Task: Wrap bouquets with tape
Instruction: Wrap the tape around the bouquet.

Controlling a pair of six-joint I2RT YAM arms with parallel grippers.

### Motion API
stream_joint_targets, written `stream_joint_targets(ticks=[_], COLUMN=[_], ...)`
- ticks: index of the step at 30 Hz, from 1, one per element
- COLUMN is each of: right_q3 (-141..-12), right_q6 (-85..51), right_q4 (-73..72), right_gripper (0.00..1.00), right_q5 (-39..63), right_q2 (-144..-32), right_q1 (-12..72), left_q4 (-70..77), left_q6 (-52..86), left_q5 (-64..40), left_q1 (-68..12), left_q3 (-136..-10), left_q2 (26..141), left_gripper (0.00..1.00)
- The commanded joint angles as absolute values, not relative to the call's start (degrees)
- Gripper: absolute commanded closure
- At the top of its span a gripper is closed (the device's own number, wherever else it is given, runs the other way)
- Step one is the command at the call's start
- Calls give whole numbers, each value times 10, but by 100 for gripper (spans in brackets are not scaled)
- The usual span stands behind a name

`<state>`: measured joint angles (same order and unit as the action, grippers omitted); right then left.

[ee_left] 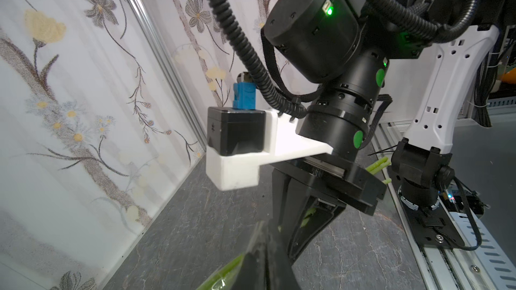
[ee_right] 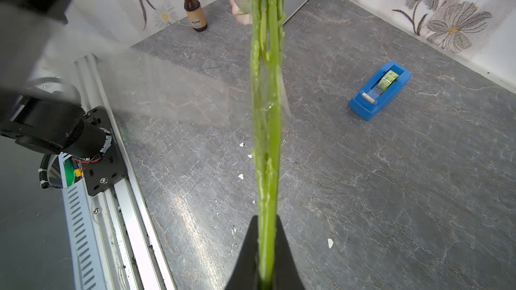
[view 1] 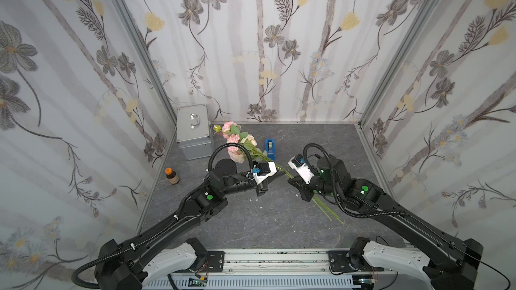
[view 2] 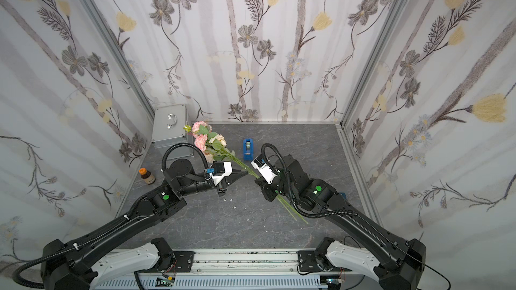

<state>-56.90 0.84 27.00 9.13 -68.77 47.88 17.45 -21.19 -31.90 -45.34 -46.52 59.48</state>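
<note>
Between the fingertips of the right pincer (ee_right: 265, 220), clenched on them, run the bouquets (ee_right: 266, 112)' stems. The left pincer (view 1: 281, 174), also clenched, touches them just ahead. Beyond both pincers stands the tape (ee_right: 387, 80); the bottle (ee_right: 195, 12)'s label is unreadable.

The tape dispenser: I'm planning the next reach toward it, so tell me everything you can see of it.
The tape dispenser is a small blue block, plastic by its look, with rounded edges. A slot in its top holds a roll of pale green patterned tape, whose strip runs down to a pale cutter at the low end. It sits flat on the far part of the grey marbled table, apart from the bouquet; nothing but the table touches it.
</note>
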Motion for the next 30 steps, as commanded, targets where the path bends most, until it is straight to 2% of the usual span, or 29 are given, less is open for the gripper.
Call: stream_joint_targets(ticks=[1, 8, 16, 18, 20, 22, 23, 30], right_q3=[-558, -535, -530, -529, -527, -524, -522, -506], right_q6=[26, 27, 46, 50, 52, 51, 52, 56], right_q4=[232, 206, 219, 221, 220, 216, 215, 214], right_gripper=[100, 100, 100, 100, 100, 100, 100, 100], right_q5=[132, 155, 142, 142, 142, 141, 143, 132], right_q2=[-680, -641, -633, -636, -636, -635, -636, -638], right_q1=[483, 506, 521, 522, 522, 523, 523, 523], left_q4=[201, 219, 130, 82, 42, 27, 22, -48], left_q6=[-231, -235, -238, -246, -244, -230, -225, -211], left_q5=[-296, -222, -269, -273, -277, -269, -261, -167], left_q1=[-453, -453, -453, -452, -452, -452, -452, -452], left_q3=[-474, -488, -540, -566, -590, -607, -614, -702], left_q2=[607, 650, 680, 688, 697, 703, 705, 744], left_gripper=[100, 100, 98, 91, 77, 51, 40, 33])
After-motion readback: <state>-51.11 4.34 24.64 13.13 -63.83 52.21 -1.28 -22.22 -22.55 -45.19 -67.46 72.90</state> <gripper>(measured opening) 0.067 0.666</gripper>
